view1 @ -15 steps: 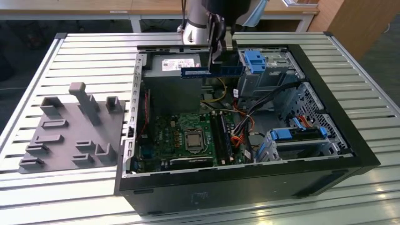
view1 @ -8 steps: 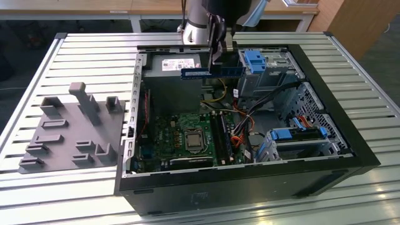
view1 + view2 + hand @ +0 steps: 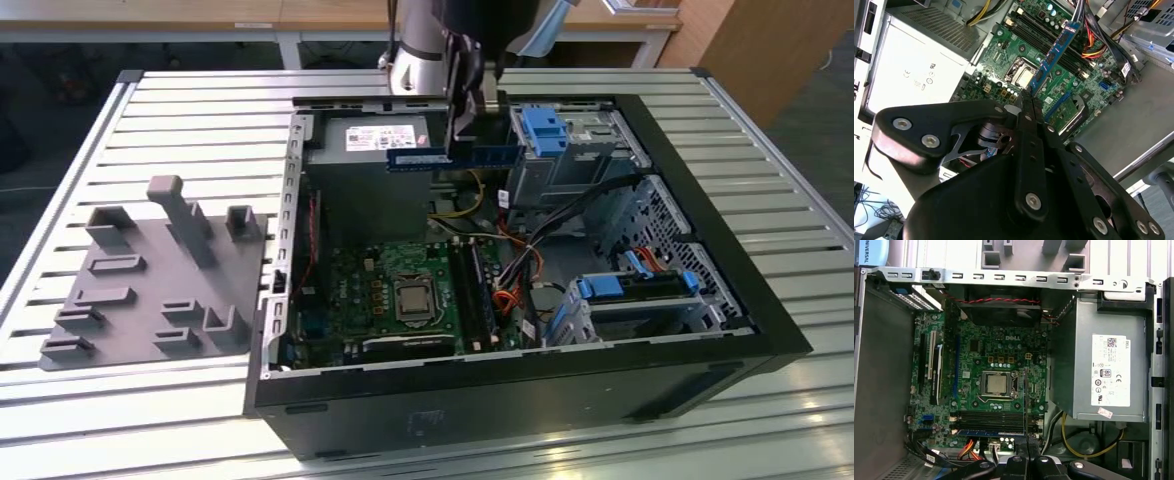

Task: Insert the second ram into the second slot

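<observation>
Second ram [image 3: 451, 157] hangs in the upper middle of the exterior view, held above the open computer case [image 3: 747, 300] and not yet down at the board. The tool [image 3: 467, 138] is closed on it, pinching the stick's flat faces from above. That leaves the lower long edge free, presumably so the contact edge can meet a slot. The stick is held level and on edge, well above the motherboard [image 3: 400, 290], which keeps it clear of the cables and drive cages on the exterior view's right. In the second wrist view the second ram [image 3: 1054, 57] juts out past the tool [image 3: 1026, 98] over the dark memory slots [image 3: 1054, 42], lying roughly across their direction. It is a thin, long blue board with dark chips and a pale label on its face. Another blue stick [image 3: 989, 432] already appears to sit in one slot in the first wrist view.
</observation>
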Controlling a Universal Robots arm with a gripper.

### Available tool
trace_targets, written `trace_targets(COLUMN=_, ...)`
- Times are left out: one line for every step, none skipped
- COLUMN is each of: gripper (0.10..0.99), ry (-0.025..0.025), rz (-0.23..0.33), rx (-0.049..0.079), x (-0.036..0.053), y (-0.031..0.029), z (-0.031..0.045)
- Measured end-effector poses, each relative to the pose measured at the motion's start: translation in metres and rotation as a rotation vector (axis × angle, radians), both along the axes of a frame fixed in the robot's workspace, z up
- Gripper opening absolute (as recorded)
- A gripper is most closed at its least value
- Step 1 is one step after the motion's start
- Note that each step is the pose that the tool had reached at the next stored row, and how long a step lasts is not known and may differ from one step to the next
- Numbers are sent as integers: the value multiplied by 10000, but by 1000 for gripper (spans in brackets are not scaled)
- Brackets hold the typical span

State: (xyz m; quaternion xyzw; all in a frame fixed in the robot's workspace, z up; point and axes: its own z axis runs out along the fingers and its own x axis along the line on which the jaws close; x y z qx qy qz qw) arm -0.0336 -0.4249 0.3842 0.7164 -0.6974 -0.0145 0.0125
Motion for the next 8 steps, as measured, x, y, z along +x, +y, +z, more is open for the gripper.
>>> trace_targets(gripper=118, ry=0, rz=0, rx=0, x=0, y=-5, z=0)
trace_targets(gripper=118, ry=-1, rz=-1, rx=-1, x=0, y=-10, z=0)
trace_targets(gripper=118, ry=0, rz=-1, rx=-2, x=0, y=-15, z=0)
trace_targets(gripper=118, ry=-1, rz=0, rx=-3, x=0, y=-20, z=0)
trace_targets(gripper=118, ry=0, rz=0, rx=-4, x=0, y=-26, z=0)
trace_targets(gripper=118, ry=0, rz=1, rx=-4, x=0, y=-32, z=0)
trace_targets(gripper=118, ry=0, rz=0, rx=-5, x=0, y=-39, z=0)
trace_targets(gripper=118, ry=-1, rz=0, rx=-6, x=0, y=-46, z=-1)
